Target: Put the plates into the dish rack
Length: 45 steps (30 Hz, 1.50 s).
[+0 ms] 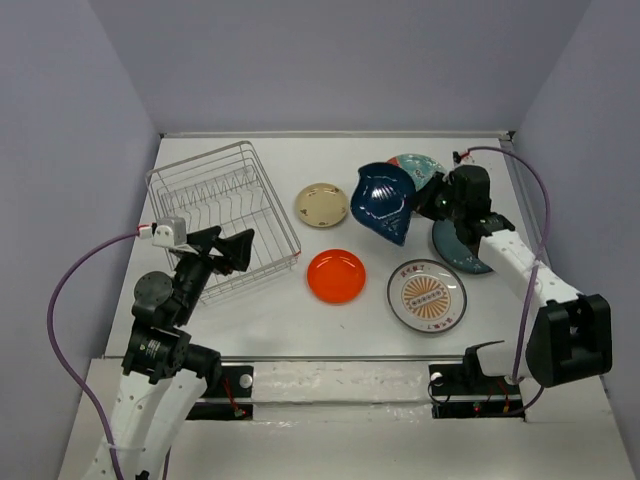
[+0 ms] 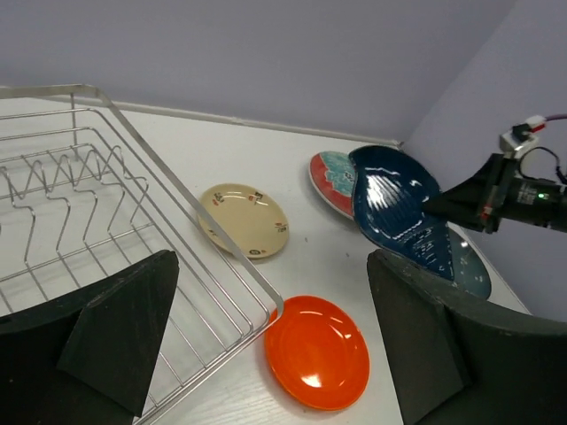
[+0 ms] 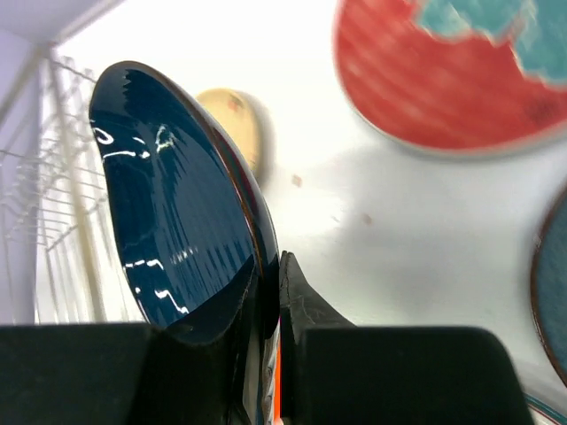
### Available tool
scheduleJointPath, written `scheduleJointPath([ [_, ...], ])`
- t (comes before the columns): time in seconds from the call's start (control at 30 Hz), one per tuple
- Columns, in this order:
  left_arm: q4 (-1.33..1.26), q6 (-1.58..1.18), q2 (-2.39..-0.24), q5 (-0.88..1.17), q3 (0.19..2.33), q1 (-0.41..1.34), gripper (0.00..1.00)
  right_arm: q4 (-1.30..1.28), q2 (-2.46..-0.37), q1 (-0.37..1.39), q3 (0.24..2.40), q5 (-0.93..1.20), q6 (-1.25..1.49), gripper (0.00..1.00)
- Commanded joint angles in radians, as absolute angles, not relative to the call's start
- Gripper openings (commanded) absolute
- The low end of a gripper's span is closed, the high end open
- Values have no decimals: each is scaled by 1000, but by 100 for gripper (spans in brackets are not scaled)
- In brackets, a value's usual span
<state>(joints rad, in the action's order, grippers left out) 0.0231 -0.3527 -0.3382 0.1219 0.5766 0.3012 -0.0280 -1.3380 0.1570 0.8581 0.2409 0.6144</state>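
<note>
Already off the table, the dark blue leaf-shaped plate (image 1: 385, 200) hangs tilted on edge, pinched at its rim by the clenched right gripper (image 1: 424, 206), well apart from the silver wire dish rack (image 1: 272, 200) on the far left, where no plate stands yet. The hold takes only a narrow bite of a glossy rim, so the plate could pivot or slip during the carry and drop onto the round cream plate (image 1: 321, 205) or the plain orange plate (image 1: 336, 276), both of which lie along the likely path. The left gripper (image 1: 232, 248) hovers with its jaws spread and nothing between them at the rack's near corner; a crossing arm might clip it. Entering the tines off-angle could jam the plate or shove the light rack.

From the right wrist view the fingers' contact faces are buried behind the plate, so the depth of the grip cannot be judged, and the rack is washed out there. The red-and-teal floral plate (image 1: 415, 165) is half covered by the lifted dish, the dark teal plate (image 1: 462, 255) by the right arm. The white plate with an orange emblem (image 1: 427, 294) lies clear.
</note>
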Motion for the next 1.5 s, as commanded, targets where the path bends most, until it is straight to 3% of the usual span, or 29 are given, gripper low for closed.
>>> scheduleJointPath([
  [0.0,35,-425,-348,-71,614,298,99,-109,-1281,303,1112,63,536,7],
  [0.27,164,-488,-360,-340,657,272,99,-319,-1575,595,1725,-363,446,7],
  [0.43,209,-568,-370,-512,660,273,99,-414,-1861,725,2064,-552,394,7],
  [0.6,225,-615,-353,-511,673,293,99,-465,-2177,839,2502,-725,281,7],
  [0.73,239,-537,-334,-425,721,311,99,-427,-2330,883,2710,-866,177,7],
  [0.87,236,-485,-334,-413,732,337,99,-177,-2344,916,2605,-952,29,7],
  [1.07,232,-488,-330,-410,727,360,99,96,-2490,968,2703,-1058,-241,7],
  [1.47,238,-514,-328,-431,729,365,99,167,-2580,968,2694,-1066,-247,7],
])
